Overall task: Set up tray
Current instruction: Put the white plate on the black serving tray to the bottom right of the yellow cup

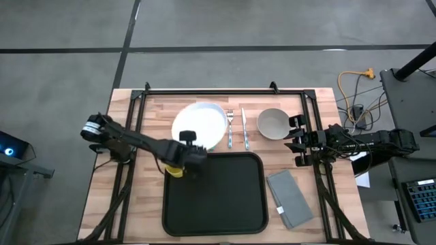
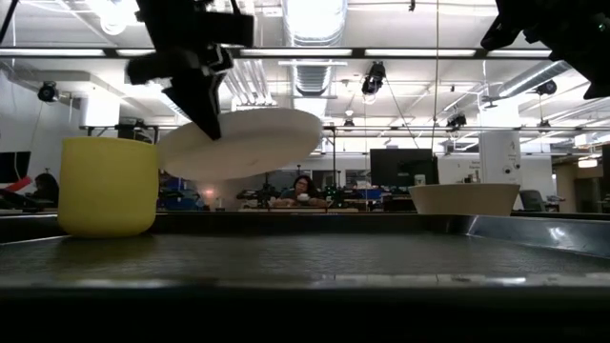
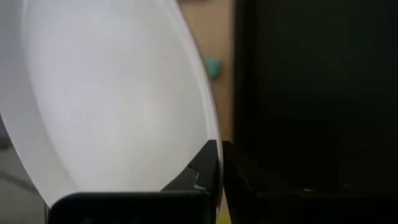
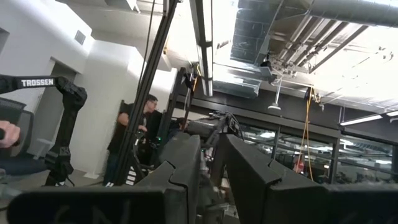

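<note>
Tray setup barely begun: the tray (image 1: 225, 197) holds only a yellow cup (image 1: 175, 171).
Left end effector (image 1: 187, 141), just beyond the tray's rim, pinches the tilted, lifted white plate (image 1: 204, 122); bowl (image 1: 274, 123), cutlery (image 1: 230, 113) and napkin (image 1: 291, 198) await on the surface (image 1: 109, 177); right end effector (image 1: 294, 141) waits beside the bowl, slightly parted.

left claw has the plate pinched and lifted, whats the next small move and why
Probably carry the white plate sideways over the tray before lowering. The left claw grips its rim, the plate hangs tilted in the low view, and the yellow cup sits close by.

Plate (image 1: 204, 122), bowl (image 1: 272, 123) — napkin (image 1: 291, 198), cup (image 2: 108, 186).
</note>
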